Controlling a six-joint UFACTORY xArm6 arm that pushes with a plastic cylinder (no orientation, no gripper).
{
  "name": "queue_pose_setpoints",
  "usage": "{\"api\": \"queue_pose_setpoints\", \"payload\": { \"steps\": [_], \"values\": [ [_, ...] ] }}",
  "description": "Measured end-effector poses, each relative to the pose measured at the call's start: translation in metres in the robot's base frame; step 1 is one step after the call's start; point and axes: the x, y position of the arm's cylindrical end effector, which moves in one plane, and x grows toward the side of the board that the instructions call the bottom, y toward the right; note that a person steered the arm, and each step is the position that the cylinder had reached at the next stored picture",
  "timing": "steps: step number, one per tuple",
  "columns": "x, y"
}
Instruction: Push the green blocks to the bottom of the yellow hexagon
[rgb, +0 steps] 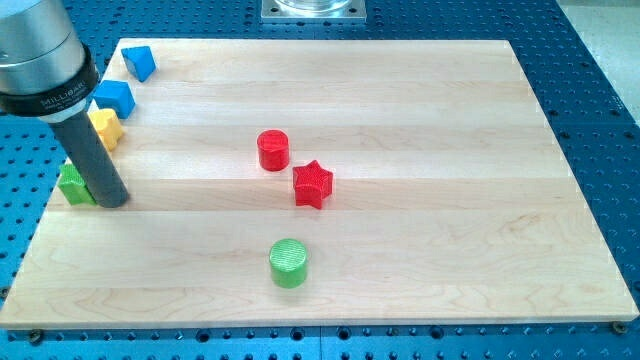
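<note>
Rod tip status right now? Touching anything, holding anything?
No gripper on this arm, only a rod; it holds nothing.
My tip sits at the view's left edge of the board, right beside the green block; contact cannot be told.

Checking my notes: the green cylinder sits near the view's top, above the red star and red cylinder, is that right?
Not quite. The camera view shows the green cylinder near the view's bottom, below the red star and red cylinder, not above them.
</note>
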Motion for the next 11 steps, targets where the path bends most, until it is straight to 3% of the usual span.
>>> {"api": "queue_pose_setpoints", "payload": {
  "steps": [3, 5, 6, 7, 8, 9, 11],
  "values": [
    [0.037, 0.013],
    [0.073, 0.176],
    [0.06, 0.247],
    [0.088, 0.314],
    [0.108, 0.29],
    [0.108, 0.224],
    [0.069, 0.091]
  ]
}}
